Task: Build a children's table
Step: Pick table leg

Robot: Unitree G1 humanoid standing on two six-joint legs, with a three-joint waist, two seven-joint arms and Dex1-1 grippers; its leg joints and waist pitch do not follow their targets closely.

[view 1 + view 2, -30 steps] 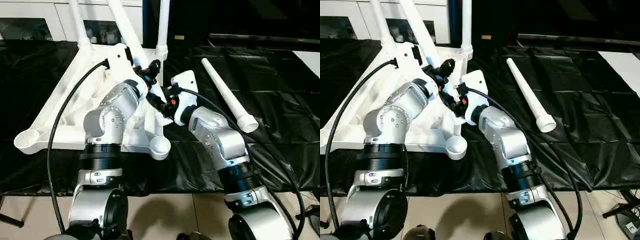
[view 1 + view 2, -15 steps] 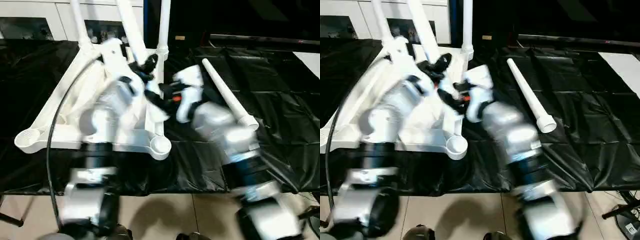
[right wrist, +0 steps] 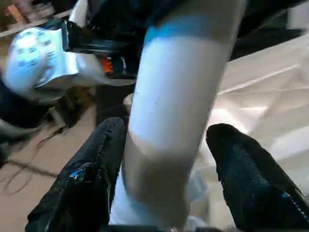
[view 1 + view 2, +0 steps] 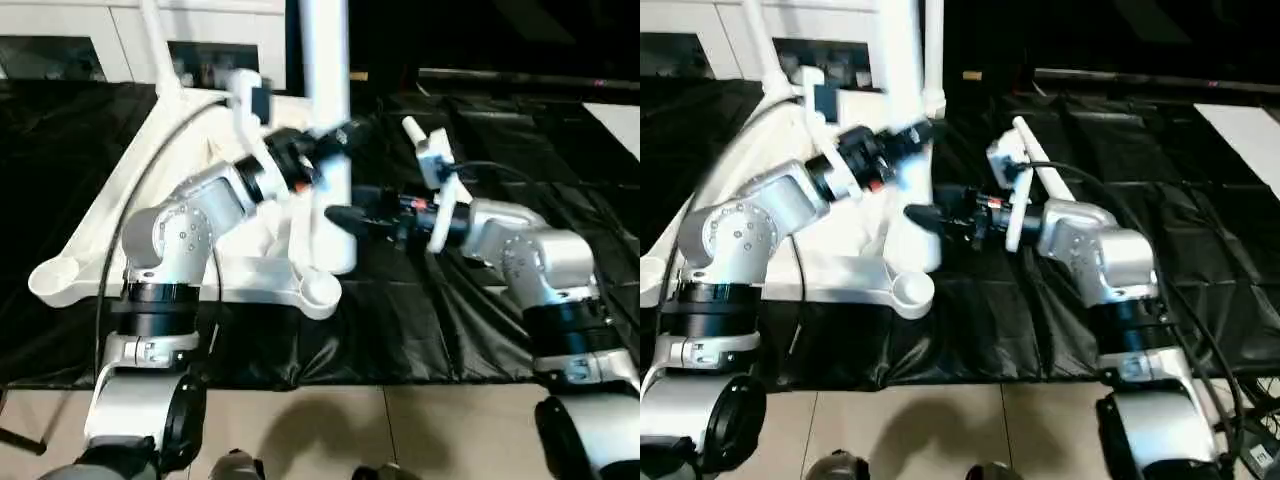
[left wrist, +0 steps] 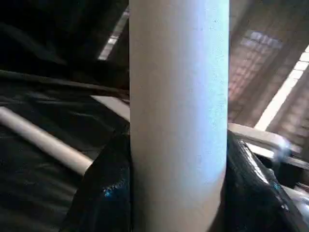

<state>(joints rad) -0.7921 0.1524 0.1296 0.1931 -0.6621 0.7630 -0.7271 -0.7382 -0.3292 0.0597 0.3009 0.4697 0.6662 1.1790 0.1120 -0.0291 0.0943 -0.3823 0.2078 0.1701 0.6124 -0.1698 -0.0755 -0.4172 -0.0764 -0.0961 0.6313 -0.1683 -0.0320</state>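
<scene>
L gripper (image 4: 335,140) is pinching upright leg (image 4: 326,110) over tabletop (image 4: 130,215); I'm seeing R gripper (image 4: 345,215) spread round it lower down.

table top: white plastic table top (image 4: 130,230), upside down on black sheeting, ribbed underside up, rounded corner sockets; near right socket (image 4: 322,291) empty
held leg: thick white tubular leg (image 4: 326,120), upright, between the left gripper's (image 4: 335,140) fingers, its lower end just above that empty socket
fitted legs: thin white leg (image 4: 155,50) rising from a far corner
loose leg: white leg (image 4: 1035,160) lying beyond the right gripper (image 4: 345,215)
</scene>
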